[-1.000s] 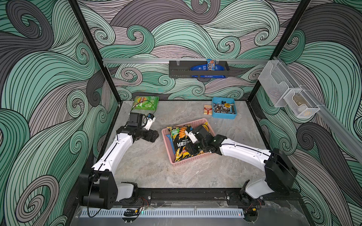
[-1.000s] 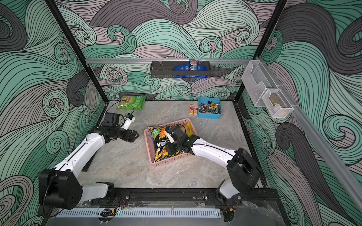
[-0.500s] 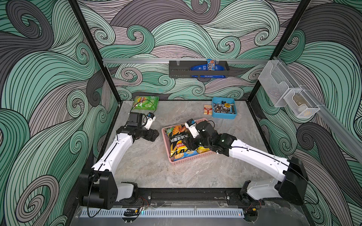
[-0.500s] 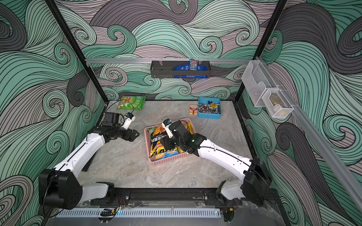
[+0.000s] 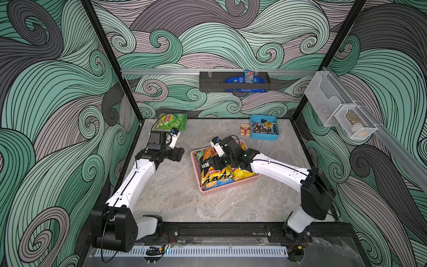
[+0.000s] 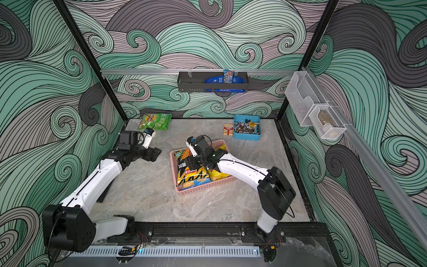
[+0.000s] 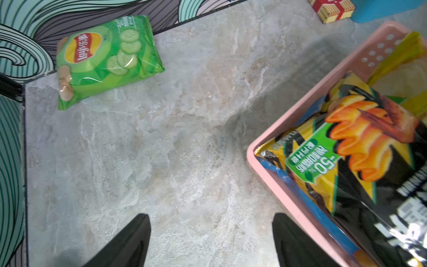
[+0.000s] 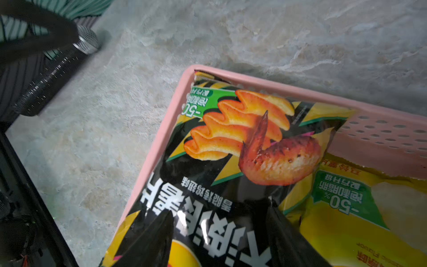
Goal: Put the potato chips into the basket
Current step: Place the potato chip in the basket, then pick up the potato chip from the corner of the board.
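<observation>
Right gripper [image 8: 219, 212] has shifted along the basket [image 8: 175, 108], jaws now spread just over the black-and-yellow bag [image 8: 231, 143] lying inside beneath them. Best to lift straight up, clear of foil. Meanwhile the left gripper [image 7: 210, 216], spread and empty, faces the light green bag [image 7: 104, 57] well ahead.

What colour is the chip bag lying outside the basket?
Light green; the bag shows best in left wrist view.

green bag [image 7: 106, 57] Lay's, black bag [image 7: 360, 191] -50%
</observation>
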Robot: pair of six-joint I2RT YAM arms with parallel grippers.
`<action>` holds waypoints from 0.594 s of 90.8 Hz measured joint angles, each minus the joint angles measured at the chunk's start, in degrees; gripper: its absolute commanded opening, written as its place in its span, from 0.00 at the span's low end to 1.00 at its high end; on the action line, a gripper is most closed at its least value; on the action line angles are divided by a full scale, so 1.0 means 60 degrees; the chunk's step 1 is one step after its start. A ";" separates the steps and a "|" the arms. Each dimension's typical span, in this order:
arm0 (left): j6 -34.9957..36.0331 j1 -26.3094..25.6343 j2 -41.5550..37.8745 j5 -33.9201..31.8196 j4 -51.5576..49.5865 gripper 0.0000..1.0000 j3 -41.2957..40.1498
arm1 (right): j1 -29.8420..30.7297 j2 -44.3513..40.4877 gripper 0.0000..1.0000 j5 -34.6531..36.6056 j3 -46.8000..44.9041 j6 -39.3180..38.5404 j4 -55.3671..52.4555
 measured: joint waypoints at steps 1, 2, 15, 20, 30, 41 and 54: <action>-0.0018 0.0004 0.0036 -0.0055 0.0029 0.86 0.0015 | 0.0004 0.0029 0.67 0.0004 -0.0004 -0.0011 0.0000; -0.0047 0.0011 0.0084 -0.0098 0.0069 0.86 0.0033 | 0.0007 0.0058 0.68 0.0004 -0.0007 -0.0015 0.0000; -0.0262 0.0117 0.0962 -0.0714 0.0455 0.86 0.0535 | 0.0025 -0.0029 0.71 0.0033 -0.0029 -0.0062 0.0015; -0.0328 0.0146 0.1446 -0.0925 0.0663 0.85 0.0838 | 0.0025 -0.0113 0.72 0.0036 -0.0022 -0.0069 0.0007; -0.0357 0.0149 0.2572 -0.1213 0.1231 0.83 0.1519 | 0.0025 -0.0382 0.78 0.0047 0.0160 -0.0062 -0.0091; -0.0306 0.0069 0.3883 -0.1599 0.1876 0.81 0.2361 | 0.0015 -0.0962 0.79 0.0273 0.0747 -0.0029 -0.0219; -0.0091 -0.0328 0.5497 -0.2499 0.2481 0.77 0.3690 | -0.0142 -0.1967 0.79 0.0688 0.1344 0.0040 -0.0069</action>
